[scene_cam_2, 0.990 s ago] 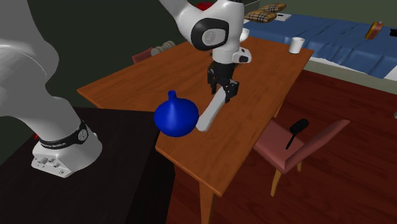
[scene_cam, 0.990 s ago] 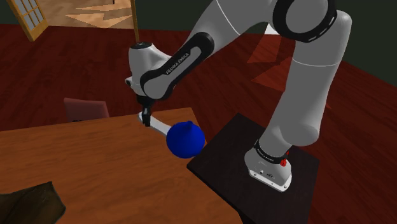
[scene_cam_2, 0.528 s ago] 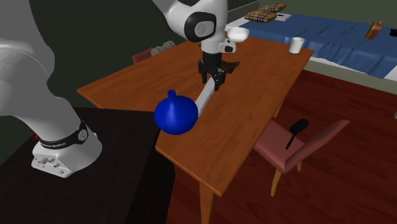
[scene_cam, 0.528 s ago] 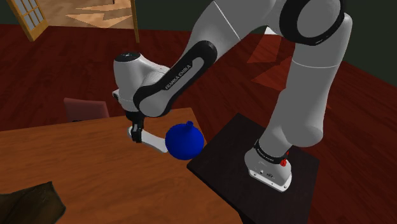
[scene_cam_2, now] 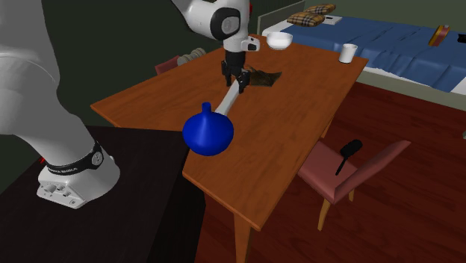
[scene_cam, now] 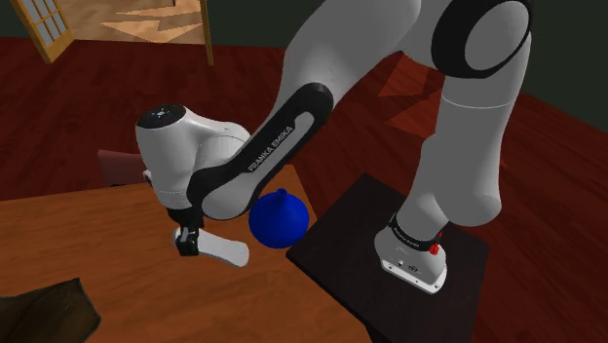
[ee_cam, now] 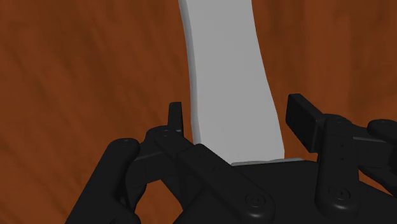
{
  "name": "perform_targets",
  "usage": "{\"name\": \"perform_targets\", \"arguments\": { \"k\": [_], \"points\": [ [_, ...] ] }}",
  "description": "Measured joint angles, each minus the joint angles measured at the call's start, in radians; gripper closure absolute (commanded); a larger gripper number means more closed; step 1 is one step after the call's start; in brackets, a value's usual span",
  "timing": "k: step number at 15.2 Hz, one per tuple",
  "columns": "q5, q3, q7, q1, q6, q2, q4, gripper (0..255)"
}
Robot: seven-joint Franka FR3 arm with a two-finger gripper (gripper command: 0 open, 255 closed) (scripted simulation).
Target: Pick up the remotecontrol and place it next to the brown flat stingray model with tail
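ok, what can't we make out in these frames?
- Stingray model: second exterior view, one end behind the tool.
- Dark brown shape: shoulder view, cut by the lower-left corner.
- Far end of remote: wrist view, past the top edge.
- Whether remote touches blue vase: second exterior view, they overlap.
- Black item on the chair: too small.

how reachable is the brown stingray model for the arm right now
Probably yes: the jaws, clasping the grey remote, overlap one end of the stingray model in the second exterior view, with no bare tabletop between. The blue vase sits at the remote's other end, away from the model.
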Motion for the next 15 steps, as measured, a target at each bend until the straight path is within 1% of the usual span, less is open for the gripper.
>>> {"name": "perform_targets", "arguments": {
  "k": [2,5,10,13,15],
  "points": [
    [-0.011,0.008,0.050,0.035,-0.007,0.021,0.027,255],
    [-0.026,0.020,0.118,0.088,-0.042,0.054,0.093,255],
    [-0.060,0.032,0.243,0.192,-0.088,0.141,0.221,255],
    [-0.072,0.030,0.268,0.213,-0.074,0.170,0.237,255],
    [-0.077,0.026,0.273,0.217,-0.058,0.185,0.235,255]
  ]
}}
